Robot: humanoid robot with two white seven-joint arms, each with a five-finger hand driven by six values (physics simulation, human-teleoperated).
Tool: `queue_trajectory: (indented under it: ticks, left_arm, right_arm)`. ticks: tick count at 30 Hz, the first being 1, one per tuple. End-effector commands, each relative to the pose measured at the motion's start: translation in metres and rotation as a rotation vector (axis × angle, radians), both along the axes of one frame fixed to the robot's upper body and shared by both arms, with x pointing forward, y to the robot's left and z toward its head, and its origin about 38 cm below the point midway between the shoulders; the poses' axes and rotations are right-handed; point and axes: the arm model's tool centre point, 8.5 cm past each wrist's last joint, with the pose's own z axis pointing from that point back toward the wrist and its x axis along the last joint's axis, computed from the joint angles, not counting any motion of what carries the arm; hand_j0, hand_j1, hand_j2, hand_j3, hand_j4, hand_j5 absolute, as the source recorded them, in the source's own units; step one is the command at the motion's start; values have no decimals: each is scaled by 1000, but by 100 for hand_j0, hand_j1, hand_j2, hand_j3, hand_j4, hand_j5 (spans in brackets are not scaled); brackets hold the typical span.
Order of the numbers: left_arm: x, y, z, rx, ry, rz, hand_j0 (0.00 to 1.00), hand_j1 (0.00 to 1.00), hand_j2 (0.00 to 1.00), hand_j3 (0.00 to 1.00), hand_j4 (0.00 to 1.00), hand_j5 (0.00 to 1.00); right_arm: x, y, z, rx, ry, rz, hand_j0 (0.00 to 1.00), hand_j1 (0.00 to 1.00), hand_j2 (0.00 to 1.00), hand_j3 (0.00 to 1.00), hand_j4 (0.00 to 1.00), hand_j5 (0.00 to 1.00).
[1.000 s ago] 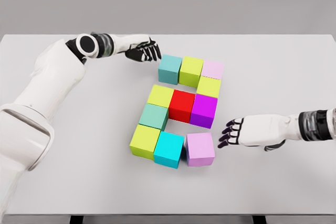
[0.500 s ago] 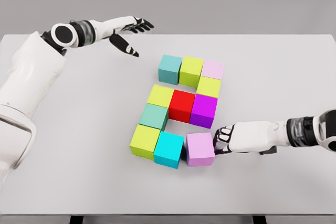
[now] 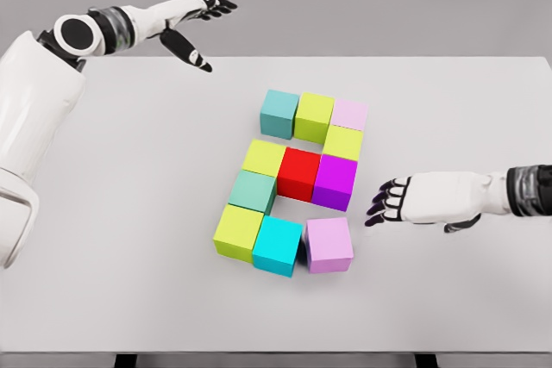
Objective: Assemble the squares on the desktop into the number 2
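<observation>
Right hand (image 3: 412, 202) is low over the table (image 3: 129, 213), fingers loosely spread and slightly curled, holding nothing, fingertips pointing left at the block cluster. It's clear of every block, with a gap between the fingertips and the nearest faces.

Closest to those fingertips: the magenta block (image 3: 336, 180), just left and slightly up, and the lilac block (image 3: 329, 244), left and down. The lilac one is twisted a little out of line, and a thin dark gap shows between it and the cyan block (image 3: 278, 245) on its far side. Further left along that bottom row is a yellow-green block (image 3: 238, 231).

Going up and away from the hand: the red block (image 3: 299, 172) touches the magenta one, then a yellow block (image 3: 264, 158) ends that middle row. A sea-green block (image 3: 253, 190) sits under the yellow one and links it to the bottom row. Above the magenta block is another yellow block (image 3: 343, 141). The top row, right to left, is a pale pink block (image 3: 350, 114), a lime block (image 3: 314, 115) and a teal block (image 3: 279, 112).

No writing, labels or logos readable on the blocks, table or arms.

Left hand (image 3: 191, 28) is far away at the upper left, raised past the table's back edge, fingers stretched out flat and spread, empty.
</observation>
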Motion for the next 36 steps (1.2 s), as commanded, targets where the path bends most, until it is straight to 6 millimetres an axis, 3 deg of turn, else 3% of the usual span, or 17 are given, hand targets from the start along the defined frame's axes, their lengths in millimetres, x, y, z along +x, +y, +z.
queue_trajectory:
  ticks: [1,4,7,8,14,18,21,22,24,27,32,36]
  left_arm:
    - [0,2,1,-8,-1,6,100,100,100,100,100,100]
    - [0,2,2,-10,-1,7,100,100,100,100,100,100]
    - [0,2,-1,-9,2,5,100,100,100,100,100,100]
    - [0,3,1,-10,0,7,100,100,100,100,100,100]
    - [0,4,0,-7,0,7,100,100,100,100,100,100]
    - [-2,21,1,8,-4,29,100,100,100,100,100,100]
    - [-4,10,14,7,-47,-7,100,100,100,100,100,100]
    - [-9,-4,14,5,-65,-47,100,100,100,100,100,100]
    - [-17,-18,10,0,-82,-94,100,100,100,100,100,100]
    - [-33,-46,30,-5,-178,-207,100,100,100,100,100,100]
    - [-36,-48,33,-16,-221,-255,100,100,100,100,100,100]
    - [-38,-47,34,-18,-246,-281,100,100,100,100,100,100]
  right_arm:
    - [4,-1,10,21,-21,-13,100,100,100,100,100,100]
    - [0,-17,13,5,3,-42,100,100,100,100,100,100]
    - [-8,-23,5,-5,51,-49,100,100,100,100,100,100]
    - [-15,-24,-7,-17,96,-44,100,100,100,100,100,100]
    - [-20,-18,-15,-59,163,-2,100,100,100,100,100,100]
    - [-24,-14,-23,-58,186,13,100,100,100,100,100,100]
    - [-25,8,-31,-32,203,61,100,100,100,100,100,100]
    - [-23,12,-31,-34,202,74,100,100,100,100,100,100]
    - [-23,13,-31,-36,201,78,100,100,100,100,100,100]
    - [-23,14,-29,-32,200,79,100,100,100,100,100,100]
    - [-13,17,-11,-10,167,78,100,100,100,100,100,100]
    - [-12,20,-10,-3,165,86,100,100,100,100,100,100]
